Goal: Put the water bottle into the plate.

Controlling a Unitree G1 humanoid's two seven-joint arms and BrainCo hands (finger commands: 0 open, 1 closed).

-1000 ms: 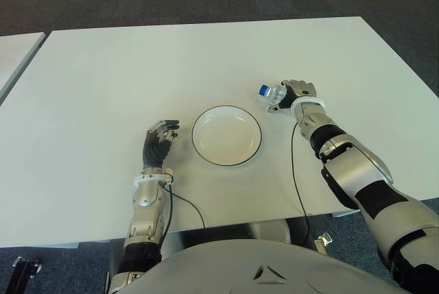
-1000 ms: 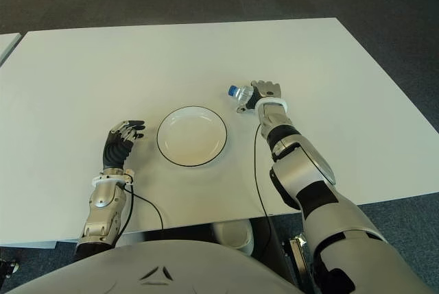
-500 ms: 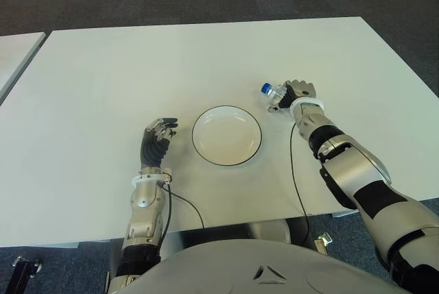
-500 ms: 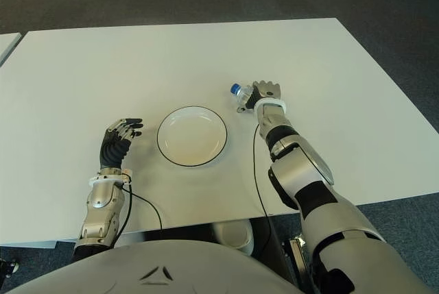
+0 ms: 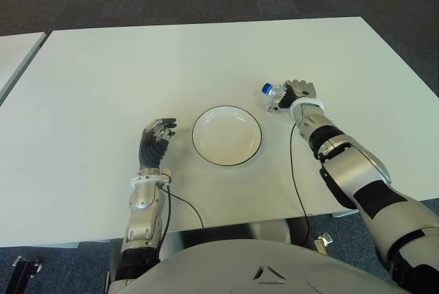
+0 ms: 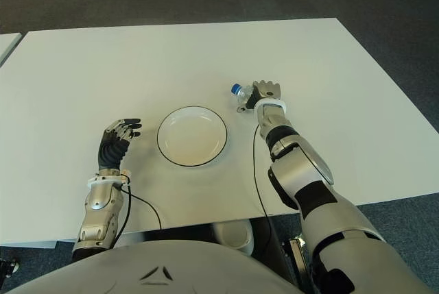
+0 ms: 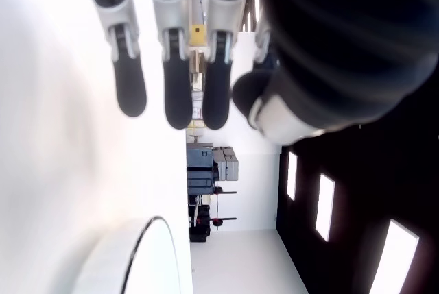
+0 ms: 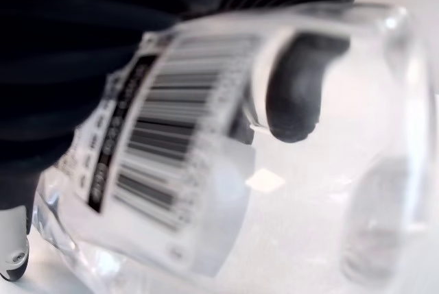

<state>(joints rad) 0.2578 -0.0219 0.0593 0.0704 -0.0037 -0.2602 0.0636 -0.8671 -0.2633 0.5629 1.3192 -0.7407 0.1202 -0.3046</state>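
Showing the grasp stage of the task, read from the robot's left to its right. Left hand [image 5: 157, 142]: idle above the white table [image 5: 103, 75], fingers [image 7: 164, 88] loosely extended and holding nothing; the plate [image 5: 226, 136] lies just beside it on its right. Plate: empty, with a dark rim, between the two hands. Water bottle [image 5: 274, 93]: a clear bottle with a blue cap, off the plate's far right edge and apart from the rim, its cap end pointing toward the plate side of the right hand. Right hand [image 5: 296, 94]: closed around the bottle's body; the right wrist view shows a dark fingertip [image 8: 293, 95] pressed on the clear wall next to the barcode label. Whether the bottle is clear of the table cannot be told. Judged step: bottle gripped, transfer not yet made. The next move calls for carrying it leftward and toward the robot until it is over the plate's centre, lowering it, then releasing
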